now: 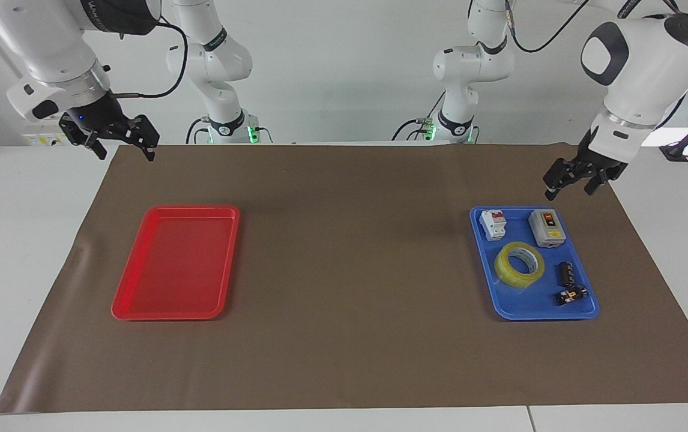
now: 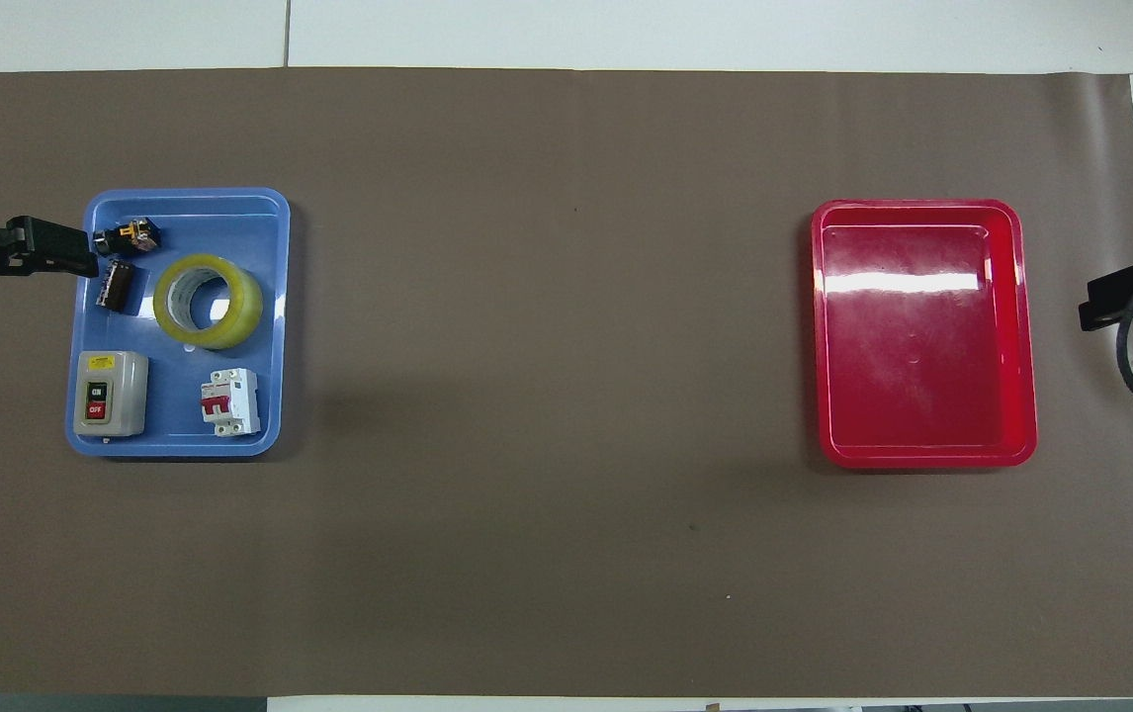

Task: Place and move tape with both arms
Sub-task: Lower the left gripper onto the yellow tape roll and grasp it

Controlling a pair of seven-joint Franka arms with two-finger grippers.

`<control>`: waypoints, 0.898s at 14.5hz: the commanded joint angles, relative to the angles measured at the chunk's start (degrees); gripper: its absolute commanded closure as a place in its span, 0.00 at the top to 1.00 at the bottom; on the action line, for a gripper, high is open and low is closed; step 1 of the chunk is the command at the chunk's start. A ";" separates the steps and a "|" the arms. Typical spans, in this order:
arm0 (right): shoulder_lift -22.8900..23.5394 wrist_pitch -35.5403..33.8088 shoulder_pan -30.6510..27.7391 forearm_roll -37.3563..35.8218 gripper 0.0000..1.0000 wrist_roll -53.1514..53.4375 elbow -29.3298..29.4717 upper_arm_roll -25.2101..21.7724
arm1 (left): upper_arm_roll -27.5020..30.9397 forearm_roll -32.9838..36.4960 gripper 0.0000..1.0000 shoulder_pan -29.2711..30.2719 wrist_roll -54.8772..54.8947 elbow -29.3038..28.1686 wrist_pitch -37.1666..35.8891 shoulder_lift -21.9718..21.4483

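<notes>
both my claws up, empty and spread.
my right claw (image 1: 120, 146) waits over the counter edge; my left claw (image 1: 577, 182) hangs over the mat beside the blue tray (image 1: 584, 311); farther out, the tape (image 1: 519, 264) lies flat in that tray.

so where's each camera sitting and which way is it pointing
Facing view: high, across the table from the robots, looking at them; shows both arms in part, the open left gripper up over the brown mat by the blue tray, the waiting right gripper open.
Overhead view: above the robots' end, looking steeply down and forward; only the left gripper and part of the right gripper show.
Shared: the tape in the blue tray, and the red tray.
</notes>
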 commanded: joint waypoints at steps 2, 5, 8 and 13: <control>-0.58 0.49 -0.38 0.98 1.00 0.29 -0.37 0.06 | 0.04 -0.16 1.00 2.13 3.01 -1.28 7.34 5.75; -0.58 0.49 -0.38 0.98 1.00 0.29 -0.37 0.06 | 0.13 0.02 1.00 2.22 3.53 -5.64 13.74 8.66; -0.58 0.49 -0.38 0.98 1.00 0.29 -0.37 0.06 | 0.04 -0.07 1.00 3.27 3.62 -10.85 21.31 9.27; -0.58 0.49 -0.38 0.98 1.00 0.29 -0.37 0.06 | 0.04 -0.07 0.90 3.19 2.66 -12.09 24.31 13.32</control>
